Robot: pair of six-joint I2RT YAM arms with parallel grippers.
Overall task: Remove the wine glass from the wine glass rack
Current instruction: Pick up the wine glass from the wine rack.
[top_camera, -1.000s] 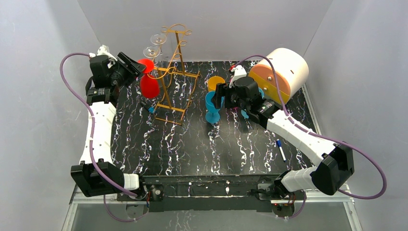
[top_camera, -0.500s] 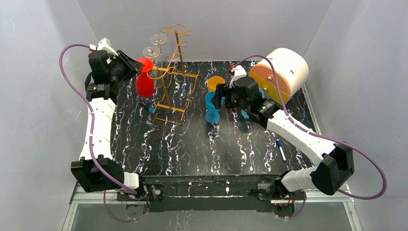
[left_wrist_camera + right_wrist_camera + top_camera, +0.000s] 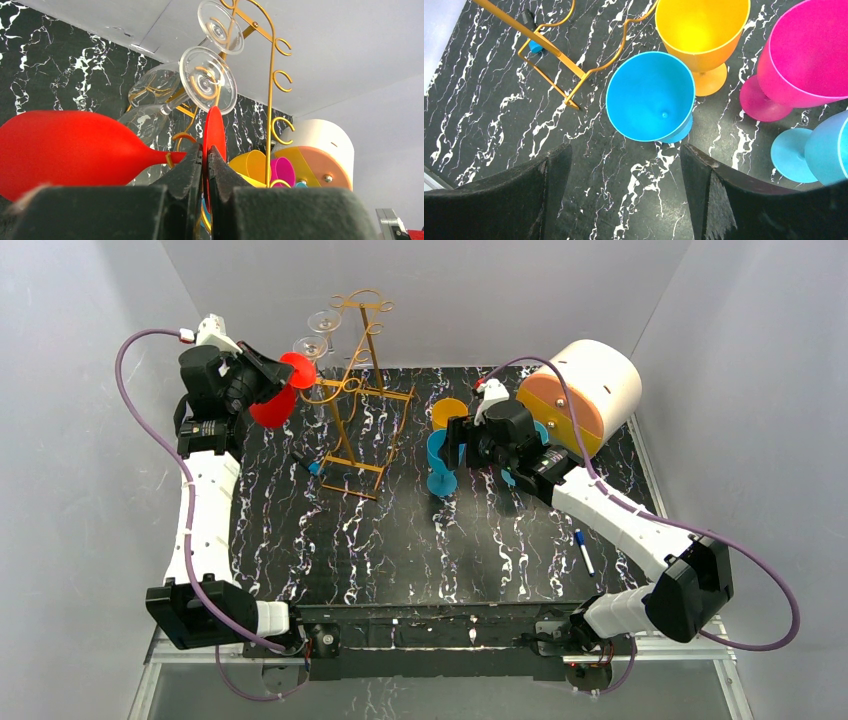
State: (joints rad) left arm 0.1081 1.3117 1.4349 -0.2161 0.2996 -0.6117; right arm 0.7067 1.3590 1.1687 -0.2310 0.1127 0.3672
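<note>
Removal step in hand. Left gripper (image 3: pixel 206 165) clenched on the foot of the red wine glass (image 3: pixel 65 150), whose stem is not yet clear of the wine glass rack (image 3: pixel 271 110). Right gripper (image 3: pixel 624 150) spread wide, holding nothing. Next move probably calls for sliding the foot outward along the rail, avoiding the clear glasses (image 3: pixel 207 80).

A red opaque plastic wine glass (image 3: pixel 75 150) looks smooth, with a soft sheen. The golden-orange metal wire rack (image 3: pixel 272 100) is glossy. Two clear transparent wine glasses (image 3: pixel 207 85) gleam. The blue plastic goblet (image 3: pixel 649 95), yellow plastic goblet (image 3: pixel 701 30) and pink plastic goblet (image 3: pixel 809 55) look satin-smooth. The black, white-veined marble-look tabletop (image 3: pixel 484 125) is matt.
</note>
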